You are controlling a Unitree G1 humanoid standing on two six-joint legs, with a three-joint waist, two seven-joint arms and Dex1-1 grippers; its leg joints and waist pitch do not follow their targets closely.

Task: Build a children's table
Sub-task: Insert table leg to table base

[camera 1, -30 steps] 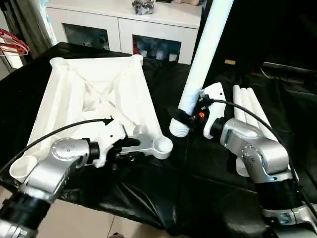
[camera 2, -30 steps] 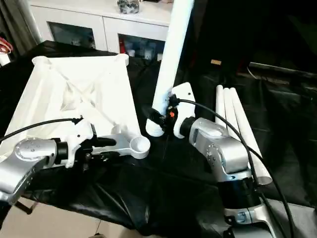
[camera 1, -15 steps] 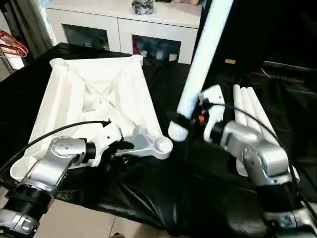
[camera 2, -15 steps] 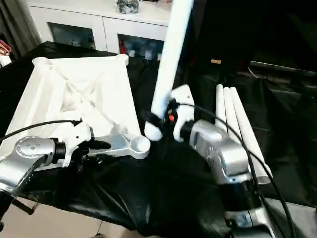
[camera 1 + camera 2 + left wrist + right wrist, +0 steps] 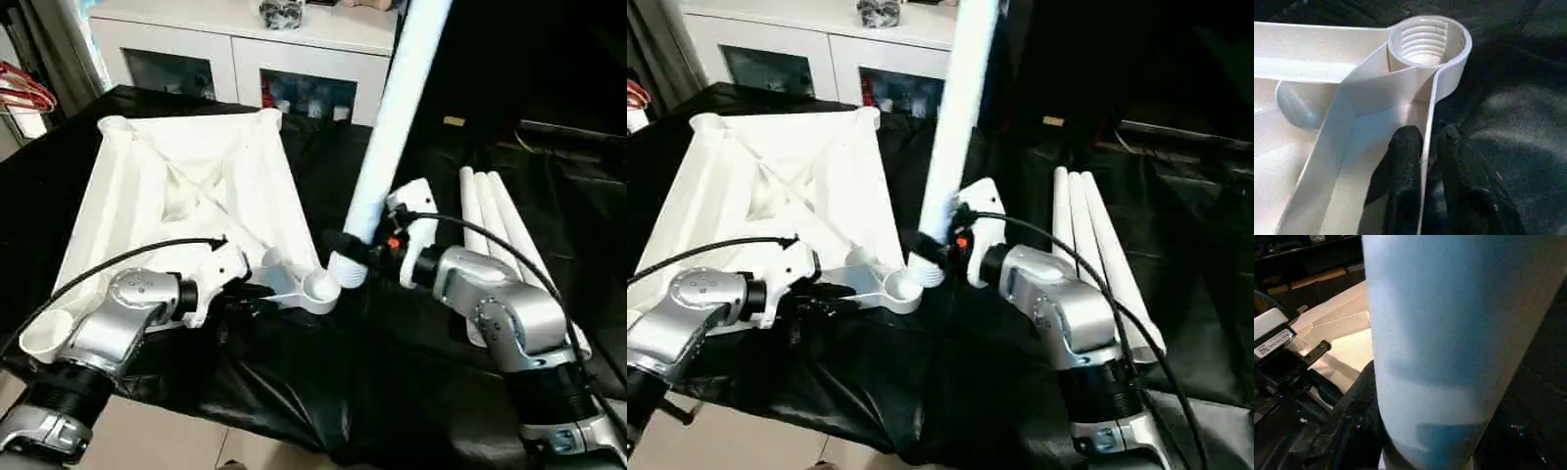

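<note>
Assembly has barely begun: right gripper point(image 5: 345, 242) clamps the first leg point(image 5: 390, 137) at the near corner socket point(image 5: 317, 286) of the upturned tabletop point(image 5: 186, 196), left gripper point(image 5: 1425, 147) closes on its rim, three legs point(image 5: 495, 220) wait.

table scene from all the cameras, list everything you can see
tabletop: one, white, upside down on the black cloth, ribbed underside up
sockets: four, white, one at each corner of tabletop
held leg: one, white, leaning, lower end at the near right socket
spare legs: three, white, side by side on cloth at right
cloth: one, black, covering the work surface
cabinet: one, white, glass doors, behind
left gripper: black fingers closing on the tabletop's rim
right gripper: black fingers around the held leg
</note>
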